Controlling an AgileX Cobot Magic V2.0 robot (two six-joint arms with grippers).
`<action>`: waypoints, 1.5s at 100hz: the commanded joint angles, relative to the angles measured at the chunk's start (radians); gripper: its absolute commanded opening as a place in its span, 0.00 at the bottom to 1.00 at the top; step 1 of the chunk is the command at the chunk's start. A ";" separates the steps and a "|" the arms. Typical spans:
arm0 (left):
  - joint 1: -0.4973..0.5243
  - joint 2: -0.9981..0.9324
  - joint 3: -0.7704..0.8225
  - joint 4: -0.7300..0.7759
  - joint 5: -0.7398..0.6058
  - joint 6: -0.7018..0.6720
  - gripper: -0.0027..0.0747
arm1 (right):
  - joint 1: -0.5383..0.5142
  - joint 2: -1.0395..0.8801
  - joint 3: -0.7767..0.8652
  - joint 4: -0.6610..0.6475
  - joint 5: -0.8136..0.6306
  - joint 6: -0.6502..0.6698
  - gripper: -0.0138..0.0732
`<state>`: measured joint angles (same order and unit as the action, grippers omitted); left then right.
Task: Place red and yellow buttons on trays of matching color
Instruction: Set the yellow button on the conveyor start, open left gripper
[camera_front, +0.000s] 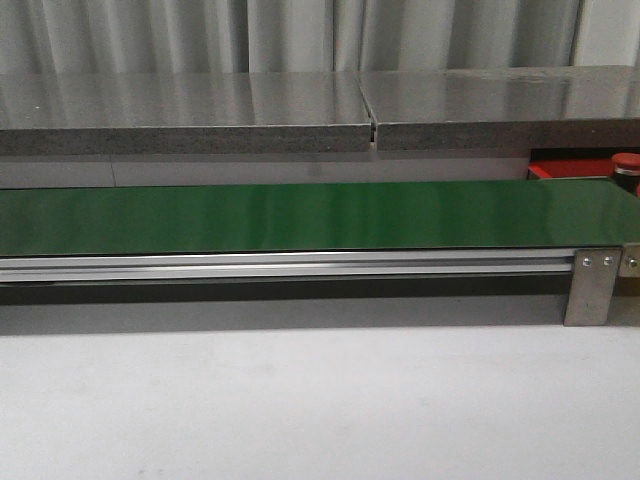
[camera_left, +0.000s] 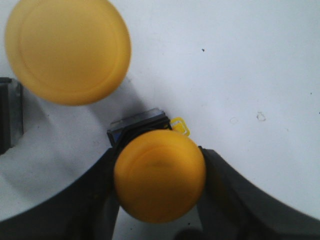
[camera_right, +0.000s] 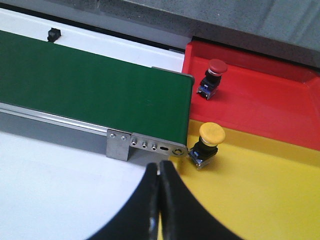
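In the left wrist view a yellow button (camera_left: 160, 175) sits between my left gripper's (camera_left: 157, 152) dark fingers (camera_left: 225, 195). Both fingers press on the sides of its body, just beneath the cap. Its dark body (camera_left: 135, 125) points away over the white table. A second yellow button (camera_left: 67, 50) shows large and blurred close by. My right gripper (camera_right: 160, 167) is shut on nothing, beside the yellow tray (camera_right: 260, 195). Another yellow button (camera_right: 207, 142) lies on that tray. On the red tray (camera_right: 265, 102) lies a red button (camera_right: 212, 77), which also shows at the front view's right edge (camera_front: 627, 163).
The long green belt (camera_front: 300, 215) crosses the table with its aluminium rail and end bracket (camera_front: 590, 285); the belt's end (camera_right: 125, 95) meets both trays. A grey slab shelf (camera_front: 300, 115) runs behind. A small black part (camera_right: 53, 34) lies beyond the belt.
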<state>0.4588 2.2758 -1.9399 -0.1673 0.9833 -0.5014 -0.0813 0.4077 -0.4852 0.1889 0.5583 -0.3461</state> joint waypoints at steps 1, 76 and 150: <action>-0.005 -0.070 -0.030 -0.015 -0.023 -0.008 0.25 | -0.001 0.002 -0.027 0.007 -0.077 -0.005 0.08; -0.058 -0.307 -0.031 0.023 0.190 0.413 0.21 | -0.001 0.002 -0.027 0.007 -0.077 -0.005 0.08; -0.237 -0.527 0.352 0.070 0.037 0.488 0.21 | -0.001 0.002 -0.027 0.007 -0.077 -0.005 0.08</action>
<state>0.2286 1.8076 -1.5946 -0.0937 1.0879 -0.0181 -0.0813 0.4077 -0.4852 0.1889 0.5583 -0.3461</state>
